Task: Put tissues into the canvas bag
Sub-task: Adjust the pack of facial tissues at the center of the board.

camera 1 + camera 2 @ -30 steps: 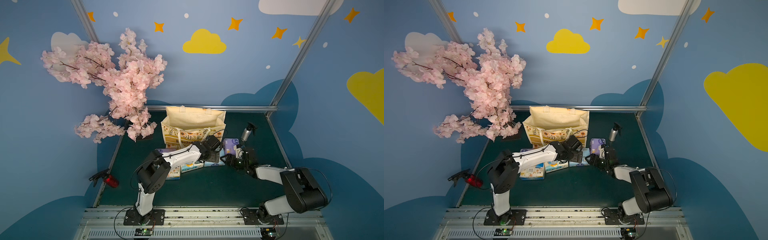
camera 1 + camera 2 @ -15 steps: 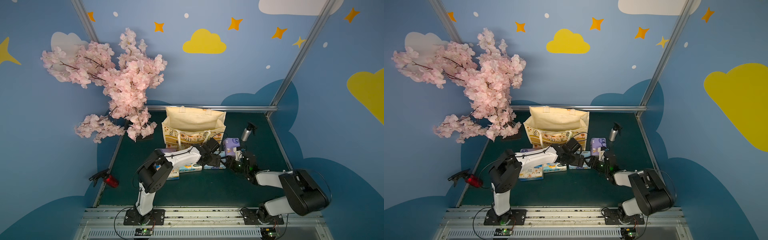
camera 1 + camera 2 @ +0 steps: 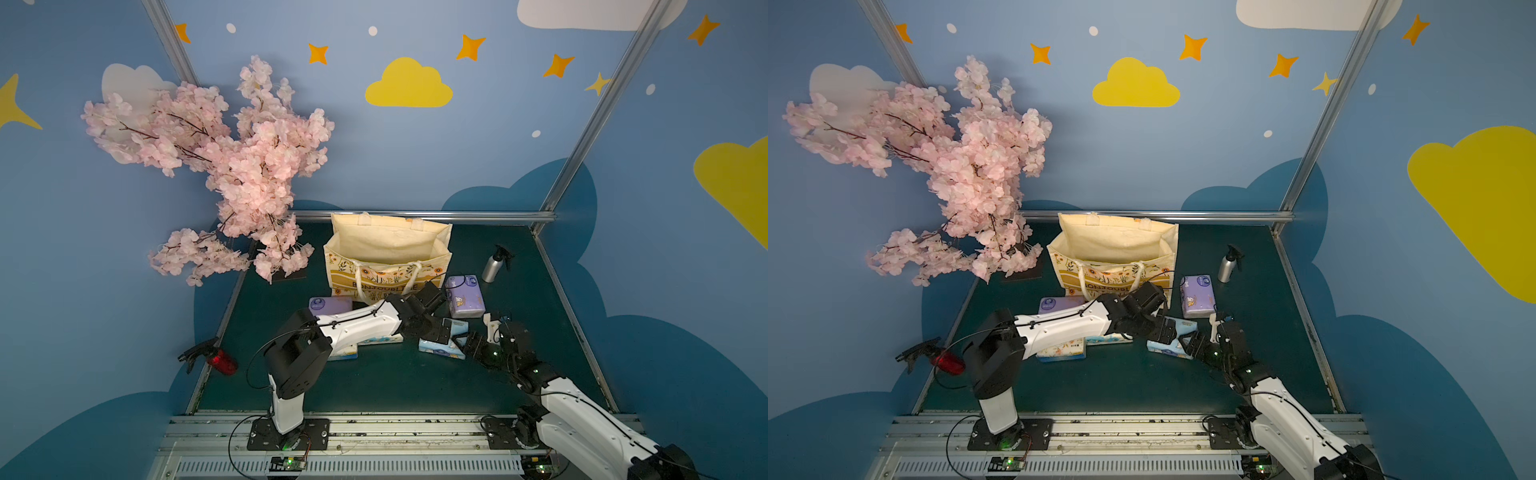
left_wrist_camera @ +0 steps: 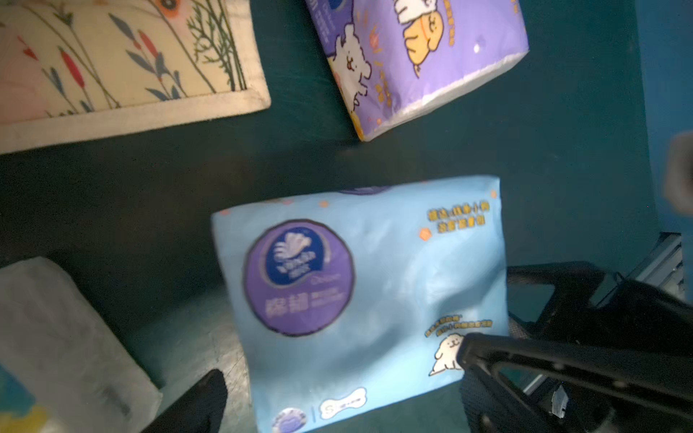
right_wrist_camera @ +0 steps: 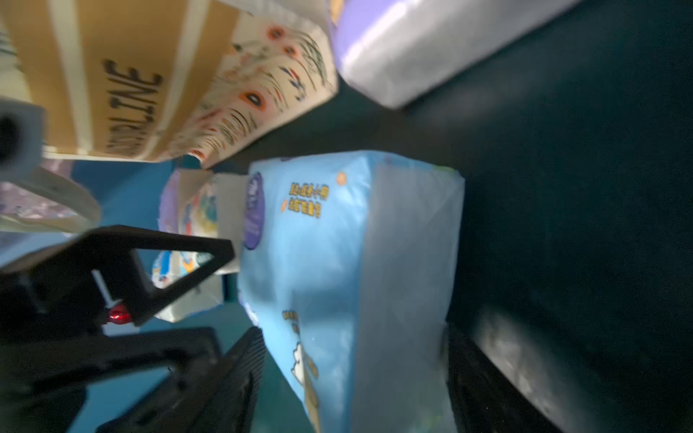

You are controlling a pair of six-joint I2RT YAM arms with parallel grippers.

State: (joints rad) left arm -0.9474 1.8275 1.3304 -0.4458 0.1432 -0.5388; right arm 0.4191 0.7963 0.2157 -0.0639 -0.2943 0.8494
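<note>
left arm (image 3: 357,324), right arm (image 3: 582,411): white links, black joints, black cables | left hand (image 3: 441,332), right hand (image 3: 467,348): black | bases (image 3: 316,432): black plates

Before the bag (image 3: 390,245) lie tissues (image 3: 464,296), perhaps touching.

Dark green tabletop (image 3: 374,382): cream canvas tote (image 3: 386,249) upright at back, silver metal spray bottle (image 3: 492,268), purple plastic-wrapped tissue packs (image 3: 464,296) flanking tote, light-blue tissue pack (image 3: 438,348) nearer front
</note>
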